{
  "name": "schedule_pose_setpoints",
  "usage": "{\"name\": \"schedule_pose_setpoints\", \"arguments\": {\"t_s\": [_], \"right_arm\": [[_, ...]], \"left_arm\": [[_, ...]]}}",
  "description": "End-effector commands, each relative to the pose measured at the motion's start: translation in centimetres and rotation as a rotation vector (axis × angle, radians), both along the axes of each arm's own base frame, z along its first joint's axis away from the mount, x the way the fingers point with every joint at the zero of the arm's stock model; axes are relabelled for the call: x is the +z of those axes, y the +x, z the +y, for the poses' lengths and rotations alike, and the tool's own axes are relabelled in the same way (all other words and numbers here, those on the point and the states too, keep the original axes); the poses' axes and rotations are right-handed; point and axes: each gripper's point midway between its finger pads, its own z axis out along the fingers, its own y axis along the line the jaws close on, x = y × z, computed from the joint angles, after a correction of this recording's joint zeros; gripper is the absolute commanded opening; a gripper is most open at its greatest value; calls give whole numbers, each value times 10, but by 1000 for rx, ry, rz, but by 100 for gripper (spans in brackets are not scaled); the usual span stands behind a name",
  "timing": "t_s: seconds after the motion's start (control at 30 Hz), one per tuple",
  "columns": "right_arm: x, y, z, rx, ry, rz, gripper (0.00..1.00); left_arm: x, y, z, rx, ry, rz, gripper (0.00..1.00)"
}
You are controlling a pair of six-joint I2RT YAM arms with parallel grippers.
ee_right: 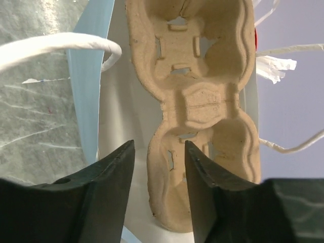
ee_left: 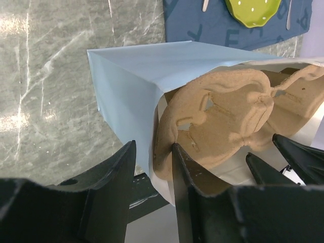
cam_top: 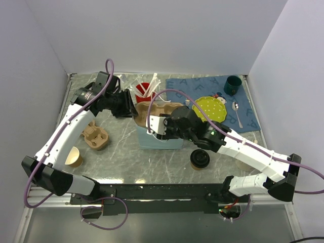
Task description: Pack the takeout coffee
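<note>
Pale blue paper bag (cam_top: 169,143) stood open-mouthed on grey marbled table (cam_top: 121,164). A pulp cup carrier (cam_top: 159,107) stuck out of the bag's mouth on edge, partly inside.

Left gripper (ee_left: 153,147) at bag's far left corner: jaws spread partway, astride the bag wall, one finger outside it and one inside against the carrier's rim. No firm pinch visible.

Right gripper (ee_right: 159,144) over bag's mouth: jaws spread, carrier's edge seen between them with white bag lining showing beside it. Not clamped on anything.

Takeout coffee (cam_top: 199,159) stood upright on the table, black lid on, off the bag's near right corner, clear of bag and both grippers.

Left of bag: second carrier (cam_top: 96,135) lying flat, and lidless paper cup (cam_top: 74,157) nearer the bases. Behind bag: red cup (cam_top: 144,90) of white utensils. Far right of bag: green plate (cam_top: 211,109) on blue placemat (cam_top: 250,121).
</note>
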Motion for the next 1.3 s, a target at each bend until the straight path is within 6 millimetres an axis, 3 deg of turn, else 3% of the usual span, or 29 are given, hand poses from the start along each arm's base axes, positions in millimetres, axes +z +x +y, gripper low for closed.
{"name": "schedule_pose_setpoints", "arguments": {"t_s": [0.0,0.03,0.13,0.43,0.63,0.83,0.9,1.03,1.07,1.27], "right_arm": [[0,-9,-6,2,0,68,50],[2,-9,-6,2,5,68,43],[7,-9,-6,-5,28,72,37],[31,-20,-8,-43,147,138,43],[49,-18,-12,-203,369,264,50],[42,-10,-11,-375,453,369,50],[57,-4,-12,-477,527,401,51],[65,7,-12,-687,601,481,51],[61,9,-19,-772,620,500,51],[55,18,-15,-897,667,530,53]], "left_arm": [[-7,7,3,-1,28,-18,40],[-7,7,2,-3,26,-17,40],[-7,8,0,-10,20,-15,40],[1,7,-2,-19,4,-23,40],[-10,4,0,-20,14,-6,40],[-13,-1,-1,-25,5,8,40],[-13,-3,1,-24,9,9,40],[-13,-5,1,-26,5,6,40],[-14,-6,1,-26,6,8,40],[-15,-9,2,-34,5,11,40]]}}
